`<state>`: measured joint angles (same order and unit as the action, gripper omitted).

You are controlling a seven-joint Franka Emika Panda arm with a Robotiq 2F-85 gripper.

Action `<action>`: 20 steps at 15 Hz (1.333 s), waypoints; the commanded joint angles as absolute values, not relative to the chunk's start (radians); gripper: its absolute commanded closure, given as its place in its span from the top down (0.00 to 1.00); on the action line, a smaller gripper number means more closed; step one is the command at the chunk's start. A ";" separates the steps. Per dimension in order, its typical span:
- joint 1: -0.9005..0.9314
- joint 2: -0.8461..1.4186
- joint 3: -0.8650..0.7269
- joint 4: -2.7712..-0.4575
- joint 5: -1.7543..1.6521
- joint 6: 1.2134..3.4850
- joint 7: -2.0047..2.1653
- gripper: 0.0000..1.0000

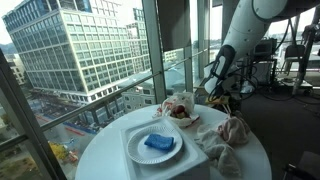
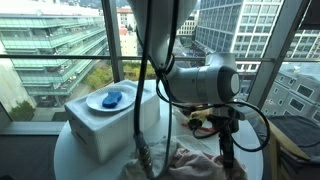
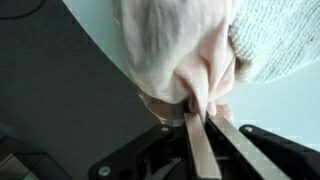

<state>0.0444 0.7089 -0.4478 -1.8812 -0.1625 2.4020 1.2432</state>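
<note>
My gripper is shut on a fold of pale pink cloth near the edge of the round white table. A white knitted cloth lies right beside the pink one. In both exterior views the gripper points down at the table's rim, next to the crumpled cloth pile.
A white box on the table carries a white plate with a blue object. A red and white bundle lies close to the gripper. Glass windows surround the table.
</note>
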 commanded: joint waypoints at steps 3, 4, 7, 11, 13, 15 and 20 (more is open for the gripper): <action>0.115 0.854 -0.527 -1.667 -0.347 2.418 1.477 0.02; 0.122 0.876 -0.535 -1.633 -0.381 2.422 1.503 0.02; 0.160 0.889 -0.569 -1.596 -0.483 2.469 1.585 0.02; 0.264 0.840 -0.683 -1.654 -0.663 2.517 1.740 0.02; 0.288 0.829 -0.718 -1.659 -0.744 2.527 1.821 0.02; 0.283 0.830 -0.708 -1.648 -0.797 2.524 1.869 0.02; 0.218 0.860 -0.598 -1.625 -0.841 2.495 1.851 0.07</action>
